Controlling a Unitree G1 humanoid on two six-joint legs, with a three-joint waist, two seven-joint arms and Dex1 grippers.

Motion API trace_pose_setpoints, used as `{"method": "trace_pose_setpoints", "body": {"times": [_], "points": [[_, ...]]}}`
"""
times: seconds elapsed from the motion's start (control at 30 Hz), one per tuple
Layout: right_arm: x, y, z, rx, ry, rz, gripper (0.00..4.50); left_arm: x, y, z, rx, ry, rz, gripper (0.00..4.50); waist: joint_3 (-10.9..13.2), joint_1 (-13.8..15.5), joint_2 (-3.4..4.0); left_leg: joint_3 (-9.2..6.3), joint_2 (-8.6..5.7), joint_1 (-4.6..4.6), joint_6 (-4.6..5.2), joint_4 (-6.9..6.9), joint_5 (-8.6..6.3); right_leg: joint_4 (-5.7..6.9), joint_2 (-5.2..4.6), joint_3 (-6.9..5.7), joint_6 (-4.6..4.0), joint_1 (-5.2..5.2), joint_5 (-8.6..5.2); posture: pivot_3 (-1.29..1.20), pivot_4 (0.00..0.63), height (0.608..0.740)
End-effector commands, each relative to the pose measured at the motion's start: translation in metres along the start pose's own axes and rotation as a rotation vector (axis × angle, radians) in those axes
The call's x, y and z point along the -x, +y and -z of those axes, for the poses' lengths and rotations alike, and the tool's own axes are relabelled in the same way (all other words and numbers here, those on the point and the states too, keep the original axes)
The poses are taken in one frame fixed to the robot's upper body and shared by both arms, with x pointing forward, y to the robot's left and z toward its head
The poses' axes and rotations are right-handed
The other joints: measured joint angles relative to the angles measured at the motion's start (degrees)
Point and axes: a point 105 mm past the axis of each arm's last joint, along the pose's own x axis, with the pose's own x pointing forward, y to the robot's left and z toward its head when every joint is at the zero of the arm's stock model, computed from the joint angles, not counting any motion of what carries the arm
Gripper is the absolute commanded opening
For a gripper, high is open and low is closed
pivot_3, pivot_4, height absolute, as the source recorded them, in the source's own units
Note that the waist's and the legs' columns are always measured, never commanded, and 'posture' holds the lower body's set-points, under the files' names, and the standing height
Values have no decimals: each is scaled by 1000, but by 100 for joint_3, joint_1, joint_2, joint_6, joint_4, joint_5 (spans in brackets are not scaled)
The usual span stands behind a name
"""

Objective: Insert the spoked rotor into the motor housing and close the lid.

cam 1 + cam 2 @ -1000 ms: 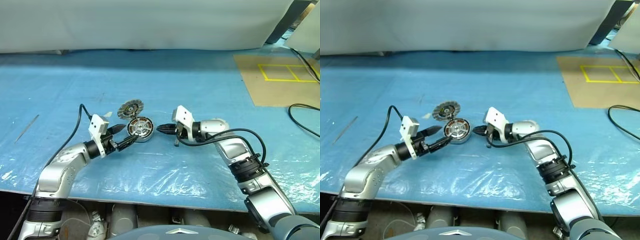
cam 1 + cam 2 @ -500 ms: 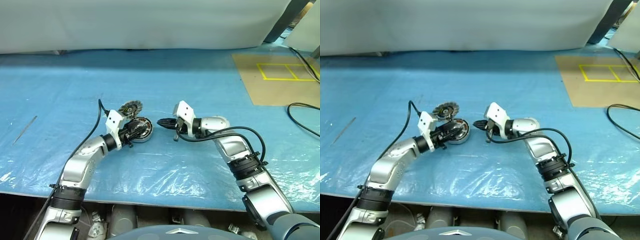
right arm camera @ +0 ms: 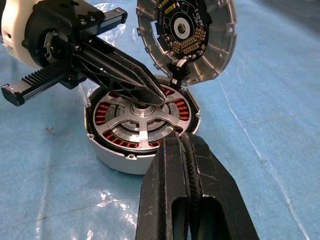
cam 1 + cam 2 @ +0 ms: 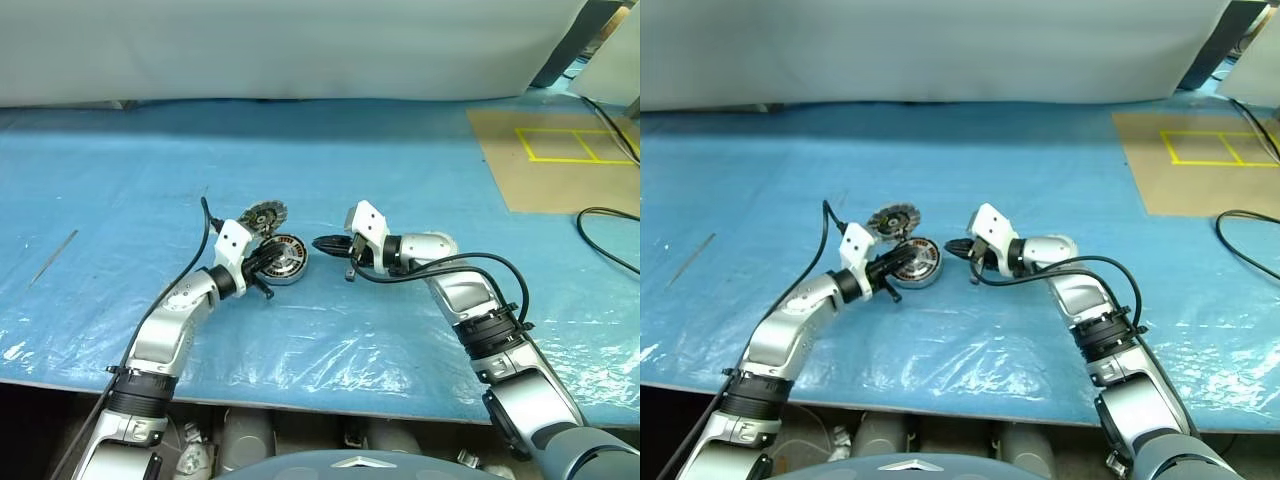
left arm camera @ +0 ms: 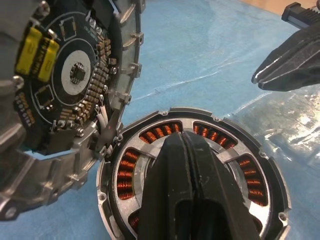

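The motor housing (image 4: 285, 259) is a short silver cylinder on the blue table, with copper windings showing. The spoked rotor (image 3: 142, 125) lies inside it, its silver spokes crossing the windings. The lid (image 4: 262, 215) stands open behind the housing, joined to its rim, with its circuit-board face (image 3: 185, 30) showing. My left gripper (image 4: 272, 256) is shut, its tips (image 3: 150, 95) over the rotor's hub; whether they touch it I cannot tell. My right gripper (image 4: 322, 242) is shut on nothing and hovers just right of the housing.
The table (image 4: 400, 160) is covered in blue plastic sheet. A brown board with yellow taped squares (image 4: 570, 145) lies at the back right, with a black cable (image 4: 600, 215) beside it. A thin rod (image 4: 52, 258) lies at the far left.
My left gripper has closed from wide open and moved right and forward, so its tips are over the housing's centre. The right arm has moved slightly back.
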Motion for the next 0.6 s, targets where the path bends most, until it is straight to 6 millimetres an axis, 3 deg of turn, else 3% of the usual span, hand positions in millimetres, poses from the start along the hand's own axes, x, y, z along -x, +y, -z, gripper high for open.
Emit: {"method": "trace_pose_setpoints", "body": {"times": [0.03, 0.27, 0.6], "points": [[2, -10, -17, 34, -53, 36, 0, 7, -7, 10, 77, 1, 40, 28, 0, -1, 0, 0, 0, 0, 0, 0, 0, -1, 0, 0, 0, 0, 0, 0, 150, 740], [3, -7, -19, 17, -63, 0, 0, 33, 3, -33, 116, -208, 67, 28, 2, -1, -2, 2, 3, -11, 0, -3, 0, -1, 3, -1, 2, -11, 1, 0, 150, 740], [11, 4, -8, 27, -25, -65, 0, 66, 38, -17, 71, -114, -30, 28, 2, -6, -1, 3, 3, -10, 0, -7, 0, -8, 4, 0, 2, -11, 1, 0, 150, 740]]}}
